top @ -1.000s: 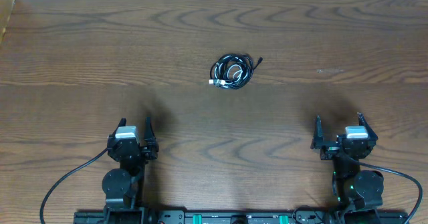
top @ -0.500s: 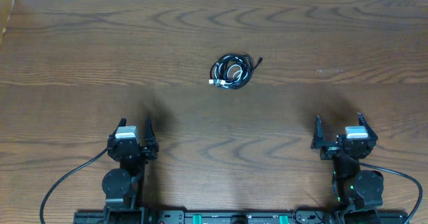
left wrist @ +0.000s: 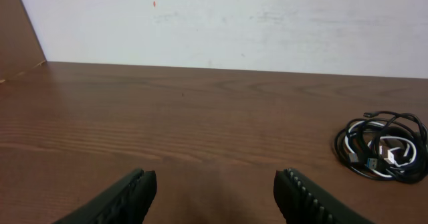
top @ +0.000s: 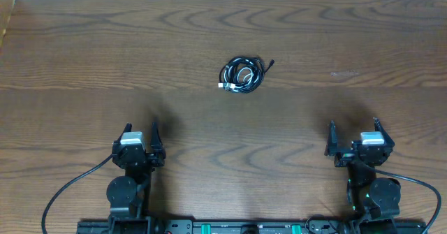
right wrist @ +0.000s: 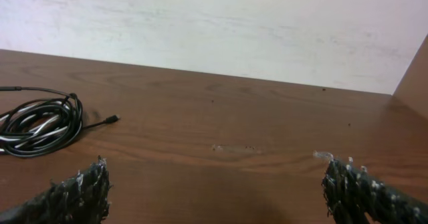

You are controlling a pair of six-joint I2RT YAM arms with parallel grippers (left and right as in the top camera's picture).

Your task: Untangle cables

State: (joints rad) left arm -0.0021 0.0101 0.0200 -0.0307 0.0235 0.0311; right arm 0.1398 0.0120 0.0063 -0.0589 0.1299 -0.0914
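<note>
Tabletop (top: 84, 45) of dark wood bears both arms at its near edge, the left gripper (top: 141, 129) with jaws partly apart, the right gripper (top: 353, 126) spread wide, neither holding anything. Well ahead of both and between them lies the coiled tangle (top: 242, 74) of black cable (left wrist: 344, 144) and white cable (left wrist: 391, 150): forward-right of the left fingers, forward-left of the right ones, about equally far. The coil is near round, with no clear long axis, but a black plug tail (top: 271, 63) juts toward the right gripper's side and a pale plug (top: 222, 86) toward the left's.
</note>
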